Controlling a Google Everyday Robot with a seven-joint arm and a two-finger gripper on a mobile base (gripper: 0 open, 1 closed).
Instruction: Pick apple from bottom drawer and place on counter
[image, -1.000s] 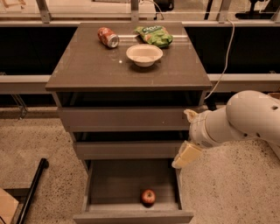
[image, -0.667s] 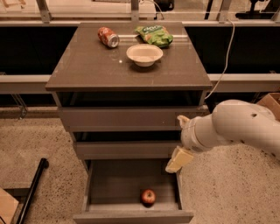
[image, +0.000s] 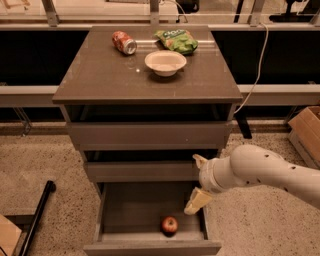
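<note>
obs: my gripper (image: 199, 181) hangs off the right side of the cabinet, below the counter's (image: 100, 75) front right corner, level with the right end of the middle drawer (image: 142, 170). the fingers are spread wide and released, gripping nothing. the upper fingertip (image: 200, 161) sits by the middle drawer's top right corner. the lower one (image: 197, 202) dips over the right wall of the bottom drawer (image: 150, 247). my white arm (image: 265, 170) comes in from the right of the view.

target: the apple (image: 169, 225) lies on the floor of the bottom drawer, which is pulled out toward the camera. it is red with a paler patch, right of the drawer's middle and close to the front wall. it is below and to the left of my lower fingertip, apart from it, no contact.

drawers: the top drawer (image: 150, 134) and the middle drawer each stand out a little from the cabinet, dark gaps above both.

counter: a red soda can (image: 123, 42) lies on its side near the far edge, left of centre. a green snack bag (image: 177, 40) lies at the far edge, right of centre. a white bowl (image: 165, 62) stands upright near the middle, just in front of the bag.

surroundings: a white cable (image: 256, 75) hangs past the counter's right edge. a cardboard box (image: 307, 131) sits on the floor at the right. a black pole (image: 36, 220) lies on the floor at the left.
</note>
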